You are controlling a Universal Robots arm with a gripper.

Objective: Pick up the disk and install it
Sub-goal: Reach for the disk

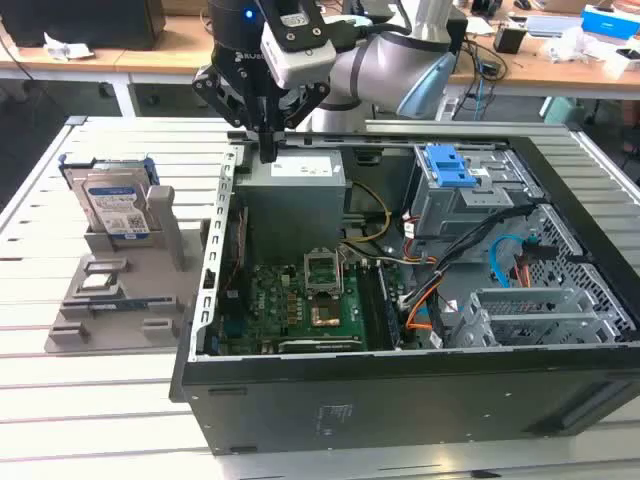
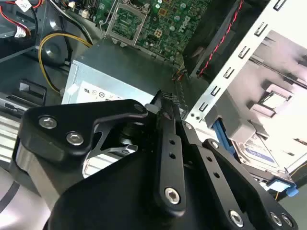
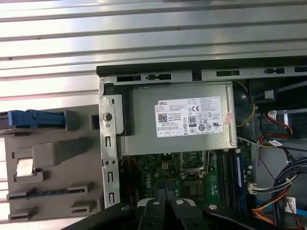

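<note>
At the exterior view's left, the disk [image 1: 115, 205] stands on edge in the grey stand [image 1: 120, 310] on the slatted table [image 1: 60, 400], outside the open computer case [image 1: 400, 400]. To its right and well apart from it, the gripper [image 1: 268, 150] hangs with its fingers pressed together and holding nothing, above the power supply [image 1: 295, 185] at the case's rear corner. Farther right sits the drive cage with a blue latch [image 1: 455, 165].

The disk [image 1: 115, 207], silver with blue rails, stands upright in the grey stand [image 1: 150, 300].
</note>
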